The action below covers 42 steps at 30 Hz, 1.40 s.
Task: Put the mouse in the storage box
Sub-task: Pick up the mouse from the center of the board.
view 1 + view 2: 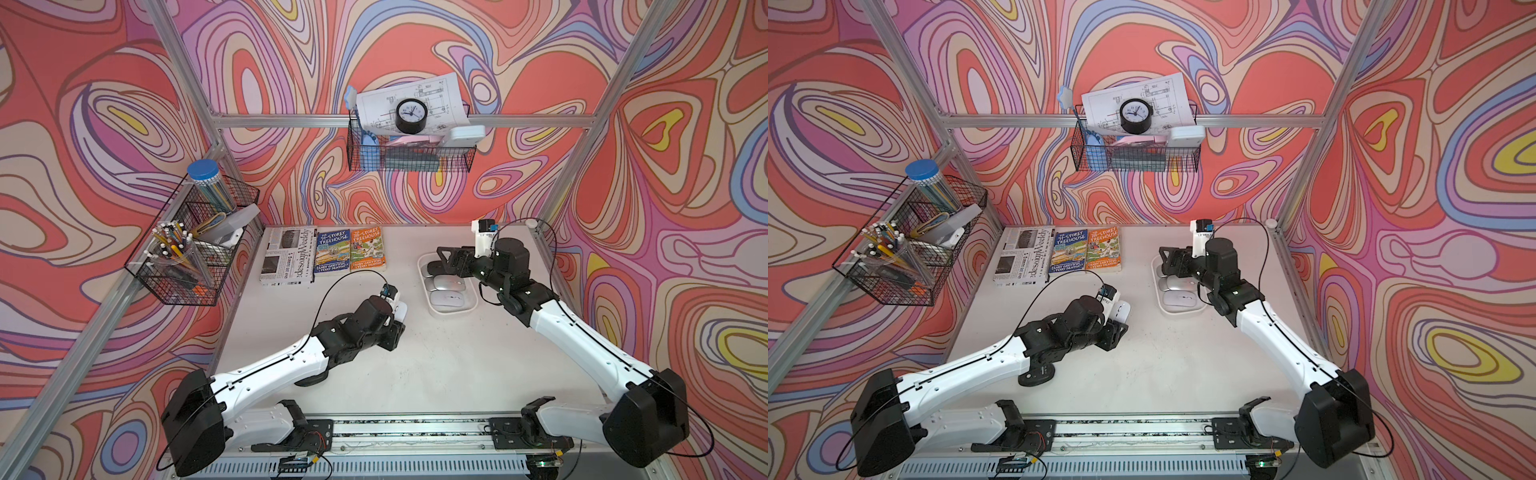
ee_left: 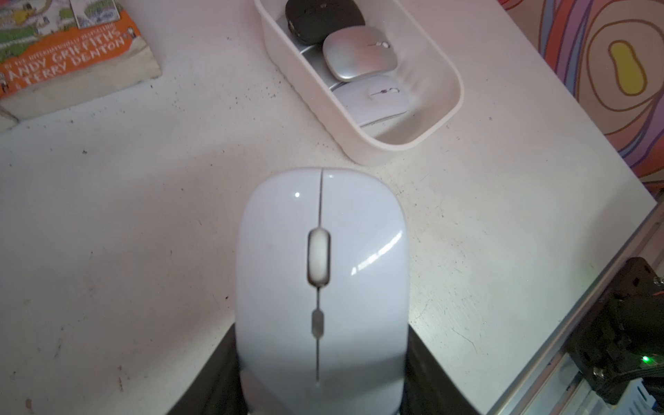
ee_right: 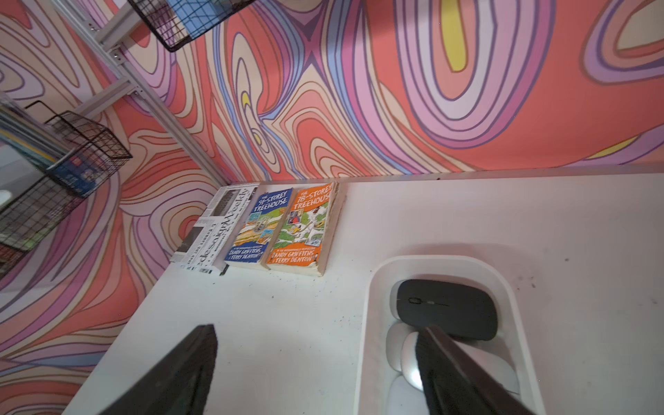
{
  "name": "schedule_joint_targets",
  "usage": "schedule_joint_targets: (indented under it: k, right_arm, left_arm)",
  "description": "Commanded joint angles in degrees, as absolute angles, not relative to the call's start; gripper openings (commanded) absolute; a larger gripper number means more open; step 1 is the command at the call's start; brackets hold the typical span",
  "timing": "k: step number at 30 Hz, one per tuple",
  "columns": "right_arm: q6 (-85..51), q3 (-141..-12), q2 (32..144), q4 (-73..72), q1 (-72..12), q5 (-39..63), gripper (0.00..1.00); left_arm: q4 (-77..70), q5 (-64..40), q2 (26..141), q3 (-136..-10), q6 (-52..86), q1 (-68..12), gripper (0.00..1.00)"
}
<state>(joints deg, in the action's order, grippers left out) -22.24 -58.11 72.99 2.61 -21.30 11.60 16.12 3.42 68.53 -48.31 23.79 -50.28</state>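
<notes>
While left fingers [image 2: 219, 381] hold the mouse [image 2: 319, 273], the storage box [image 2: 377, 154] lies at its two o'clock. Over it the right fingers [image 3: 172, 377] stand wide.

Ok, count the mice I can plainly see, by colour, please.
White: 2, the held white mouse in the left gripper and the boxed white mouse in the storage box
Silver: 1, the silver mouse
Black: 1, the black mouse
Total: 4 in plain sight; more may lie underneath.
</notes>
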Motion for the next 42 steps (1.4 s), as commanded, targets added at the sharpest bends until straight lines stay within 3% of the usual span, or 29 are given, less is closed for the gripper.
schedule_joint_targets:
  k: [1,4,14,33,38,42]
  right_arm:
    - [-30.6,-56.6,71.9,3.7,-21.3,22.0,0.83]
    - [-37.3,-54.4,72.2,1.2,-22.7,26.3,0.8]
    - [-45.8,-50.4,74.1,-3.4,-33.3,25.2,0.7]
    - [-50.7,-48.6,80.5,-9.0,-37.5,26.2,0.41]
    - [-51.1,-49.2,80.9,-9.4,-37.5,25.6,0.29]
    - [-49.7,-50.8,81.4,-8.5,-37.5,24.2,0.28]
  left_arm:
    - [12.4,4.1,68.1,-51.3,19.0,-50.3,0.5]
    - [11.6,3.7,69.0,-52.5,18.2,-50.3,0.5]
    - [10.3,2.9,71.8,-53.1,19.5,-50.3,0.5]
    - [10.0,3.9,72.7,-53.4,19.4,-50.4,0.52]
    - [10.3,4.0,72.7,-53.3,19.6,-50.3,0.63]
    - [11.4,4.6,72.1,-53.2,19.9,-50.3,0.82]
